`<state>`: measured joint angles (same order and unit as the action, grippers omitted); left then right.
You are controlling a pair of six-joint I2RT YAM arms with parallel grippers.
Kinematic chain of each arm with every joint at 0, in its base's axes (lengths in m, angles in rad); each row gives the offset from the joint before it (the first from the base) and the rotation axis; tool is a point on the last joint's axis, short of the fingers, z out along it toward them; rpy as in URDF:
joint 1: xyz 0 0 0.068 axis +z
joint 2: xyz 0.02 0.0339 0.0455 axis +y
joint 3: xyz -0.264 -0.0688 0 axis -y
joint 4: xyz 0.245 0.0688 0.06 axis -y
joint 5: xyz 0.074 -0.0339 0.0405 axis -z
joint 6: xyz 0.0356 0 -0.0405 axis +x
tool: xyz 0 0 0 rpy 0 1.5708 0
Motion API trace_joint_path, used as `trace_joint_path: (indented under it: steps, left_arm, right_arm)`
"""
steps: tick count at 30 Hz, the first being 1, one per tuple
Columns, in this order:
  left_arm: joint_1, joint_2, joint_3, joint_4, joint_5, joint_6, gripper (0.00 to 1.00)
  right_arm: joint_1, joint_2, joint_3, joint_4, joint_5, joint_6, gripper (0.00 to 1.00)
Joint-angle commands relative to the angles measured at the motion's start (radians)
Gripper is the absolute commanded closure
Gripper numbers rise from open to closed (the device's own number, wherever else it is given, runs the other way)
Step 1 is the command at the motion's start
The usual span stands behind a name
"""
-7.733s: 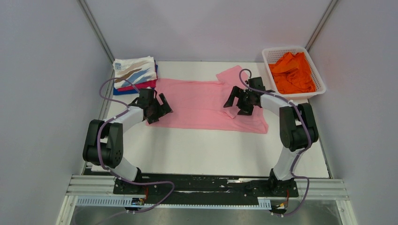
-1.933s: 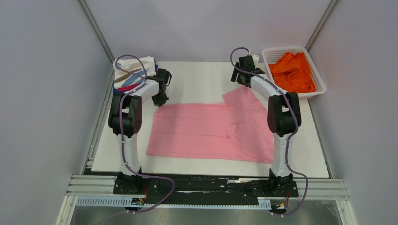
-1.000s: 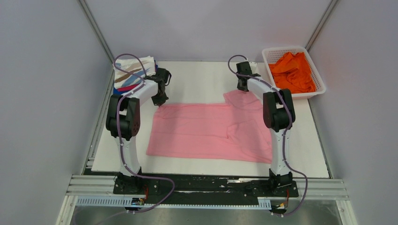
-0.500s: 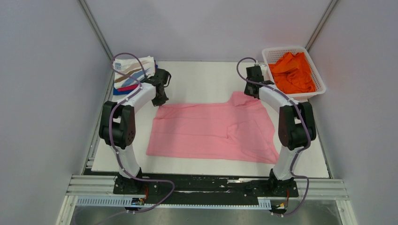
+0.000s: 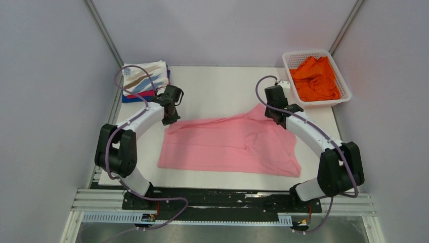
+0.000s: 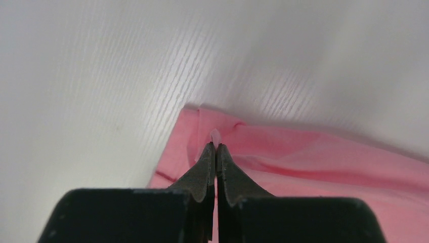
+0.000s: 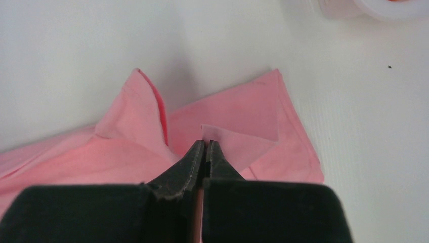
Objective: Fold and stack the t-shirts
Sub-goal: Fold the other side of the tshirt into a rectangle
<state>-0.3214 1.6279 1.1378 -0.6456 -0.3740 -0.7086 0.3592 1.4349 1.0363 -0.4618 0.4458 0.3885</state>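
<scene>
Pulled nearer since half a second ago, the left gripper [image 6: 216, 148] and right gripper [image 7: 206, 144] each clamp tight on the far hem of the pink t-shirt [image 5: 222, 147], spread left of the white basket [image 5: 306, 52].

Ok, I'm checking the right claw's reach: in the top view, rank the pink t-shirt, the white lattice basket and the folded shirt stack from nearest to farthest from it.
1. The light pink cloth t-shirt: mid-table, its far edge pinched in the right claw.
2. The white plastic lattice basket: far right corner.
3. The stack of folded t-shirts: far left corner.
</scene>
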Motion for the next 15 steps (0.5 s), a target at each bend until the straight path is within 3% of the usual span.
trace_joint_path:
  steps: [1, 10, 15]
  left_arm:
    - [-0.001, -0.096, -0.044, 0.021, -0.046, -0.025, 1.0]
    - [-0.002, -0.194, -0.115, 0.035, -0.053, -0.001, 1.0]
    - [-0.002, -0.203, -0.102, 0.052, -0.038, 0.034, 0.98]
  right_arm:
    - [0.043, -0.129, -0.049, -0.097, 0.1, 0.059, 1.0]
    - [0.07, -0.343, -0.158, -0.361, 0.082, 0.214, 1.0]
    - [0.071, -0.401, -0.176, -0.364, 0.028, 0.224, 1.0]
